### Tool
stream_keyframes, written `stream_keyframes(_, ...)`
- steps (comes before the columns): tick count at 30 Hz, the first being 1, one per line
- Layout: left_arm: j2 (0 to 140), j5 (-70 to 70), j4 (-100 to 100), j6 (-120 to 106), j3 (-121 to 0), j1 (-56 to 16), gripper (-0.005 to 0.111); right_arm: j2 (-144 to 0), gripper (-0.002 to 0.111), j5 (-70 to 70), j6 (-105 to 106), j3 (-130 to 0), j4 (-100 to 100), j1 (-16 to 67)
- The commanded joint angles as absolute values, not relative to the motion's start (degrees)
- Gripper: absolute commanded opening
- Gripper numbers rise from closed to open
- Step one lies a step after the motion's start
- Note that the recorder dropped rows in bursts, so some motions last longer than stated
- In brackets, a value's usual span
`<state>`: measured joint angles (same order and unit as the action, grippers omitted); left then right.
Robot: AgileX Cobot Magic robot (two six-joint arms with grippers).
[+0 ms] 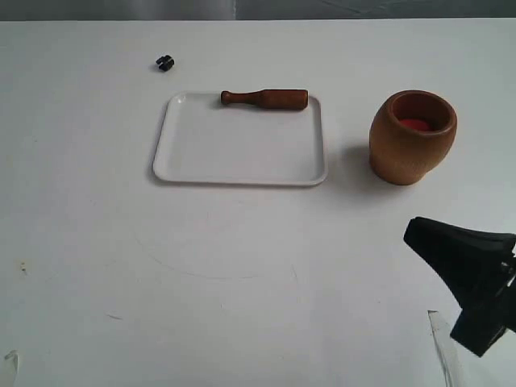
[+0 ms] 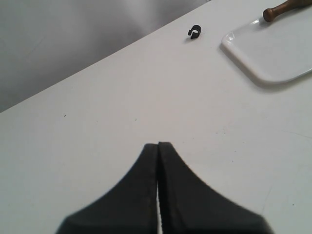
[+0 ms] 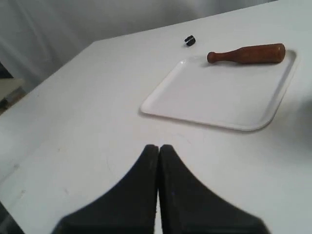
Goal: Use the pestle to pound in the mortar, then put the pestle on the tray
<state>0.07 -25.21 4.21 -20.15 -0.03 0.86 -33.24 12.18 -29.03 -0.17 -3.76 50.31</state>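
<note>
- Beyond the right gripper (image 1: 419, 232), in the exterior view, the mortar (image 1: 413, 137) stands upright on the white table (image 1: 81, 242). It is near the gripper but clear of it, and something red (image 1: 414, 125) lies inside.
- Farther off, to that gripper's left, the tray (image 1: 238, 149) lies flat beside the mortar without touching it.
- On the tray, along the rim farthest from the gripper, the pestle (image 1: 264, 99) lies on its side. Its knobbed handle points away from the mortar.
- Past the tray's far left corner, well apart from the gripper, a small black clip (image 1: 164, 63) sits on the table.
- In the left wrist view, the left gripper (image 2: 158, 145) hangs over bare table. Its fingers are pressed together with only a hairline slit between them, and they grip nothing.
- Ahead of it and well apart lies the clip. Off to one side are a corner of the tray and the pestle's knob end.
- In the right wrist view, the right gripper's fingers likewise meet, empty.
- Ahead of them lies the tray, with the pestle across its far side. The clip lies on the table beyond.
</note>
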Motion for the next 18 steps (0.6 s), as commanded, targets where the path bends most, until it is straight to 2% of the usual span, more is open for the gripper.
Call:
stream_keyframes(1,0.0,-25.0,3.8,-19.7,0.0,0.4,0.000,-31.9,0.000,4.3,-27.2,0.0,-15.0,50.2)
stream_keyframes(5,0.0,-25.0,3.8,-19.7,0.0,0.4,0.000,-25.7,0.000,-4.7,-27.4,0.0,-14.7,46.7)
stream_keyframes(11,0.0,-25.0,3.8,-19.7,0.0,0.4,0.000,-14.3,0.000,-15.3,-27.4,0.0,-12.3,35.1)
stream_keyframes(18,0.0,-25.0,3.8,-19.7,0.0,0.4,0.000,-8.1,0.000,-15.7,-19.0,0.0,-13.4,27.4)
